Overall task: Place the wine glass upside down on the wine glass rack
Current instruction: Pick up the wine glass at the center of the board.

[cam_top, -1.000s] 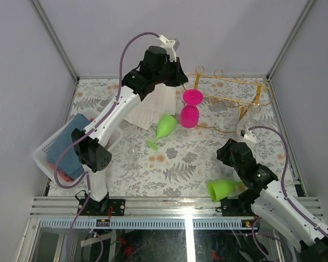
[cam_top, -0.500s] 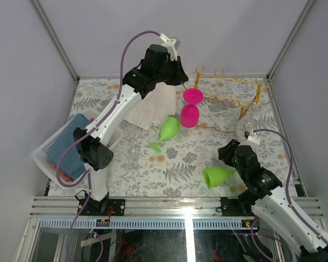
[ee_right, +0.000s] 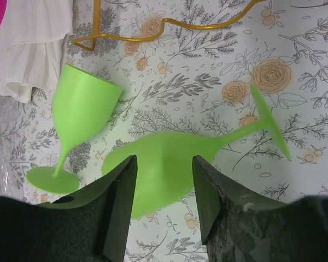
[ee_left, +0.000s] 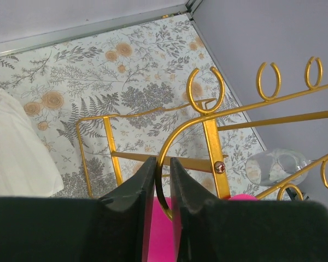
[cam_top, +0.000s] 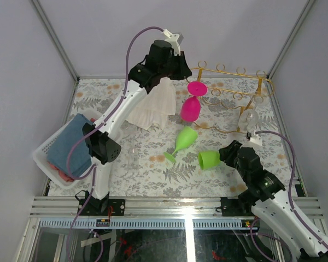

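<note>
The gold wire wine glass rack (cam_top: pixel 258 90) stands at the back right. A pink wine glass (cam_top: pixel 190 109) hangs upside down at its left end, foot uppermost. My left gripper (cam_top: pixel 182 72) is above that end. In the left wrist view it (ee_left: pixel 162 159) is shut on a curved gold rail (ee_left: pixel 212 142), with pink below. A green wine glass (cam_top: pixel 209 159) lies on its side by my right gripper (cam_top: pixel 226 153). In the right wrist view the open gripper (ee_right: pixel 164 157) straddles its blurred bowl (ee_right: pixel 169 143) from above. A second green glass (cam_top: pixel 184 138) lies nearby.
A clear glass (cam_top: pixel 248 116) hangs at the rack's right part. A white cloth (cam_top: pixel 153 103) lies left of the pink glass. A white basket (cam_top: pixel 42 150) with a blue cloth sits at the left edge. Grey walls close in the table.
My right gripper barely moved, but the green glass by it shifted up and left. The second green glass slid right and nearer. The left gripper, rack end and pink glass shifted slightly up.
</note>
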Robot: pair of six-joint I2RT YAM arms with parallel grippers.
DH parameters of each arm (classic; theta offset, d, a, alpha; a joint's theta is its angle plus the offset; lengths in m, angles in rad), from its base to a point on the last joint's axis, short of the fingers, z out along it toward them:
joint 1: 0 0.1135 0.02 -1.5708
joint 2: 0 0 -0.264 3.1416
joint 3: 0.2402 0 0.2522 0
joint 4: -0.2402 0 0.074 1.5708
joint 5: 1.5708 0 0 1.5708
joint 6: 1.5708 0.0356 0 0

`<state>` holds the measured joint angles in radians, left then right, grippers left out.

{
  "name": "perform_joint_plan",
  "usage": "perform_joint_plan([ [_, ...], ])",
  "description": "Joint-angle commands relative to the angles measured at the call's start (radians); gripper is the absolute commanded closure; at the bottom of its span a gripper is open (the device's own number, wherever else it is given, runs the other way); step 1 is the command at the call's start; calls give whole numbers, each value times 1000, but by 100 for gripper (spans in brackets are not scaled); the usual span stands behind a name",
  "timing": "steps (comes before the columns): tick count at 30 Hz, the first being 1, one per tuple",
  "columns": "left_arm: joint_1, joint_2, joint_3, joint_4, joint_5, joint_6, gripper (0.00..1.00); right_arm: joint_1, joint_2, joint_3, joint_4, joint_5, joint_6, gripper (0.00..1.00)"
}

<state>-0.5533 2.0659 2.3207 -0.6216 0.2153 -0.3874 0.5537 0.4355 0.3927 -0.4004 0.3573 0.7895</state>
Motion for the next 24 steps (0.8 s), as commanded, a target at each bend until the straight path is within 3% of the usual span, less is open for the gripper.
perform_joint_plan([
  [1,13,17,60,60,11,-11,83,3,-39,37,-32,47,-33,47],
  [10,39,13,108,115,38,-28,67,3,-108,63,-47,10,-90,32],
  [14,46,-14,97,126,38,-17,60,3,-105,66,-5,-100,-164,28],
  [24,68,-217,-82,169,-24,32,40,4,99,130,14,-267,-226,28],
])
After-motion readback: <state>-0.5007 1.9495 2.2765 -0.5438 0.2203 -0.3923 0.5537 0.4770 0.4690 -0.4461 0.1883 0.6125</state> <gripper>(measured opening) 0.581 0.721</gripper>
